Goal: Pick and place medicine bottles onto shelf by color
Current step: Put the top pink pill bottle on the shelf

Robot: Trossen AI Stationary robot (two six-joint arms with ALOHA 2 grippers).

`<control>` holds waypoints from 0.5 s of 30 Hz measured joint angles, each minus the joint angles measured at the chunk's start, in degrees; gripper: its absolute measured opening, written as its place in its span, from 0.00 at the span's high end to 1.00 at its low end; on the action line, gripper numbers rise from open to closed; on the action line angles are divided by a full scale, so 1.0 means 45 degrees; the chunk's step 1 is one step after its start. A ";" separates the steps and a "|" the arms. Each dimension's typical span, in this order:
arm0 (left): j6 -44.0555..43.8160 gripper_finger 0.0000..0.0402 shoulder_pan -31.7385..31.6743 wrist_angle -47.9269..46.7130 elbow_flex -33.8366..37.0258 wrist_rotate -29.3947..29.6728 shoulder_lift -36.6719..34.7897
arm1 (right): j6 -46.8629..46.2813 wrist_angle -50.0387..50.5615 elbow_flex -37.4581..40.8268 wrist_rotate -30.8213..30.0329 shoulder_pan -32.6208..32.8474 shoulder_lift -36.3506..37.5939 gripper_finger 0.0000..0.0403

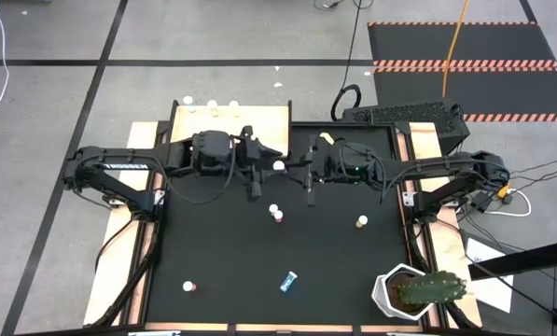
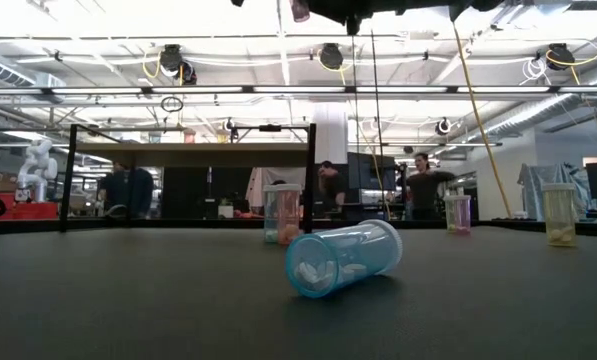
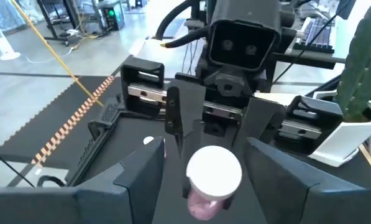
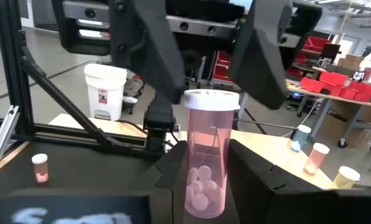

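Handover in mid-air above the black mat (image 1: pixel 222 252).

- Left gripper (image 1: pixel 265 168): jaws apart, one dark finger (image 4: pixel 145 50) on either side of the white cap, a gap showing on both sides. No contact yet, as far as the right wrist view shows.
- Pink bottle (image 4: pixel 205 155): between the two grippers, upright in the right wrist view. Clear rose-tinted plastic cylinder, smooth wall, ribbed white cap (image 3: pixel 214 171), pale round pills heaped at the bottom.
- Right gripper (image 1: pixel 302 174): clamped on the bottle's lower body, cap end pointing toward the left gripper.
- Shelf (image 1: pixel 259 121): pale flat wood behind the left gripper and off to one side of it, a few small bottles (image 1: pixel 213 105) along its far edge.

To do this step well, I judge:
- Centre the left fingers on the cap or the wall just under it before closing. The cap ribs should give better purchase than the slick wall.
- Close the left gripper fully before the right lets go. The hard, smooth, round body could twist or slip out.
- Keep the bottle axis steady. The loose pills will shift if it tips.

Below the grippers on the mat are more bottles, among them a blue one (image 2: pixel 340 258) lying on its side, translucent, with pills inside.
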State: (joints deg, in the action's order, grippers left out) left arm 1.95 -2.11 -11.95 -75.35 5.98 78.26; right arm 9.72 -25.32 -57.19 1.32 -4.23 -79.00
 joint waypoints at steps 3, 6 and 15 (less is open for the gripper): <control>0.0113 0.52 0.0000 -0.0033 0.0000 0.0000 0.0000 | -0.0004 -0.0034 0.0000 0.0000 0.0000 0.0000 0.77; 0.0095 0.58 0.0000 -0.0038 0.0000 -0.0007 0.0000 | -0.0005 -0.0034 0.0000 0.0000 0.0000 0.0000 0.77; 0.0091 0.69 0.0000 -0.0024 -0.0005 -0.0015 0.0000 | -0.0345 -0.0197 0.0000 0.0010 -0.0044 0.0000 0.77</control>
State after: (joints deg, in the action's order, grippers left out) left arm 2.36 -2.11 -12.06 -75.37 5.91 78.26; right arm 8.16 -26.21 -57.19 1.37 -4.43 -79.00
